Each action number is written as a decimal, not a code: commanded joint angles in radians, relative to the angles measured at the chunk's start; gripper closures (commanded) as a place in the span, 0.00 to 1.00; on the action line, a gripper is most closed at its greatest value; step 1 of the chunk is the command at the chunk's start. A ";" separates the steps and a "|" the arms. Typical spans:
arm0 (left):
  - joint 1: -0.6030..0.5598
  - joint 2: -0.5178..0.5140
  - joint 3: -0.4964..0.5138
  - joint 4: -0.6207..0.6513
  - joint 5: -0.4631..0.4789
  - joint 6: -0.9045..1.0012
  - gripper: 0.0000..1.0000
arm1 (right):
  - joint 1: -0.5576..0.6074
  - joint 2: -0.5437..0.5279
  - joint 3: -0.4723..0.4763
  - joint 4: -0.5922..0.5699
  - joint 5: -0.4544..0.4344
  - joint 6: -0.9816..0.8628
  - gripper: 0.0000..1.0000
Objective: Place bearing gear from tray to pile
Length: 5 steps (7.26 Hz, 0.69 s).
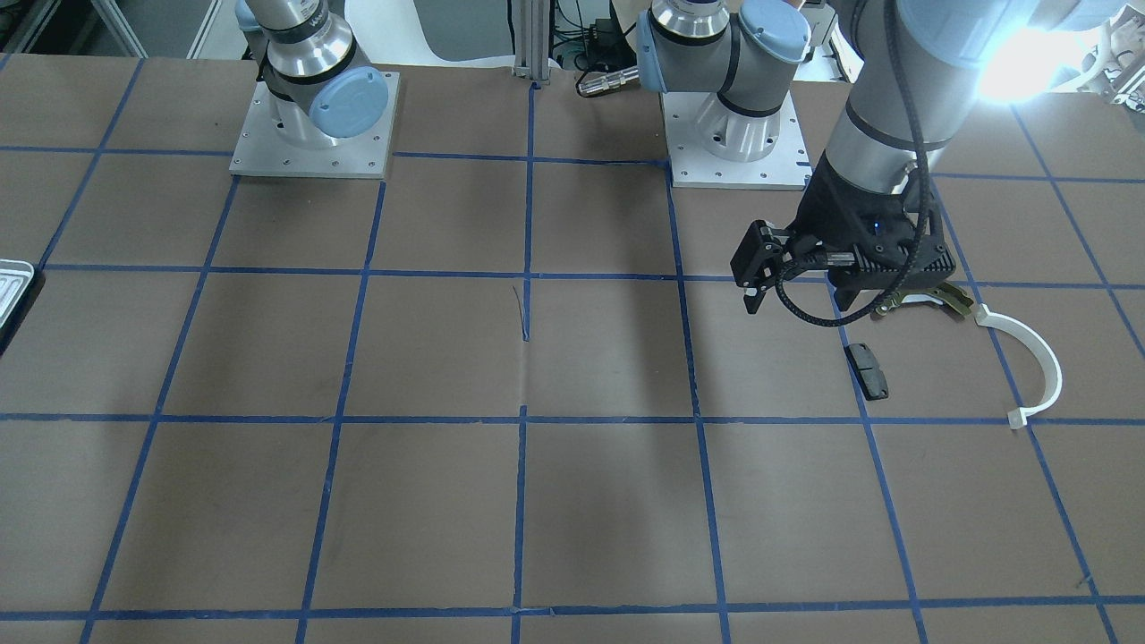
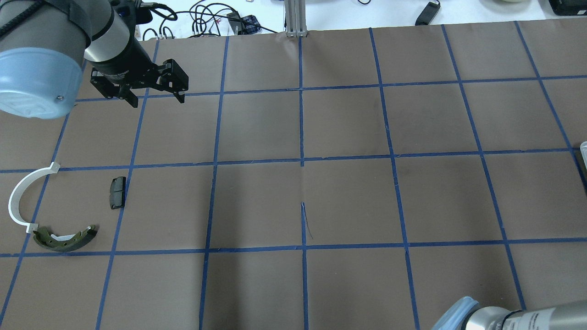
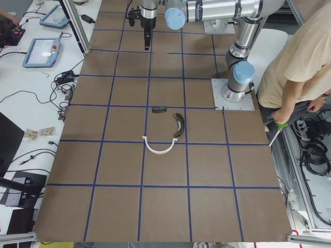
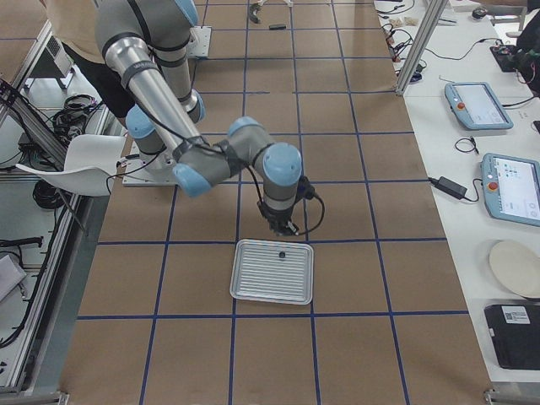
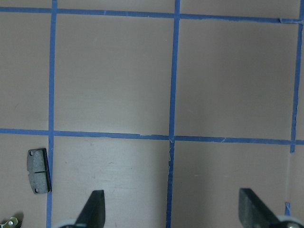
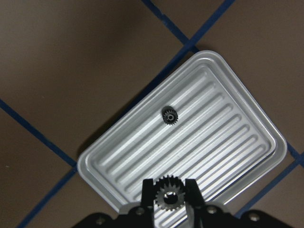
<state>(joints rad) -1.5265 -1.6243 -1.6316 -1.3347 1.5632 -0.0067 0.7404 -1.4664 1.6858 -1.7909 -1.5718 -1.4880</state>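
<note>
My right gripper (image 6: 167,189) is shut on a small dark bearing gear (image 6: 167,196) and holds it above the near rim of the ribbed silvery tray (image 6: 223,156). A second gear (image 6: 169,115) lies on the tray. In the exterior right view the gripper (image 4: 283,228) hangs over the tray's (image 4: 270,287) far edge. My left gripper (image 5: 171,213) is open and empty, high above the table beside the pile: an olive brake shoe (image 2: 64,240), a white arc (image 2: 20,197) and a black pad (image 2: 118,192).
Brown paper with a blue tape grid covers the table. Both arm bases (image 1: 313,116) (image 1: 738,125) stand at the robot's edge. An operator (image 3: 295,67) stands by that edge. Cables (image 2: 202,18) and tablets (image 4: 510,186) lie beyond the far side.
</note>
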 commanded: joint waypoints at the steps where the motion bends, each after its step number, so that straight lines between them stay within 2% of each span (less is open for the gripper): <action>1: 0.000 -0.002 -0.002 0.003 -0.002 0.004 0.00 | 0.217 -0.181 0.058 0.126 0.013 0.418 1.00; 3: 0.002 0.024 -0.004 -0.013 0.004 0.004 0.00 | 0.459 -0.204 0.052 0.134 0.015 0.808 1.00; 5: 0.005 0.000 -0.001 0.000 0.009 0.004 0.00 | 0.694 -0.180 0.067 0.119 0.041 1.236 1.00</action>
<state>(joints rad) -1.5235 -1.6154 -1.6344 -1.3417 1.5694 -0.0031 1.2850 -1.6583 1.7417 -1.6681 -1.5512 -0.5350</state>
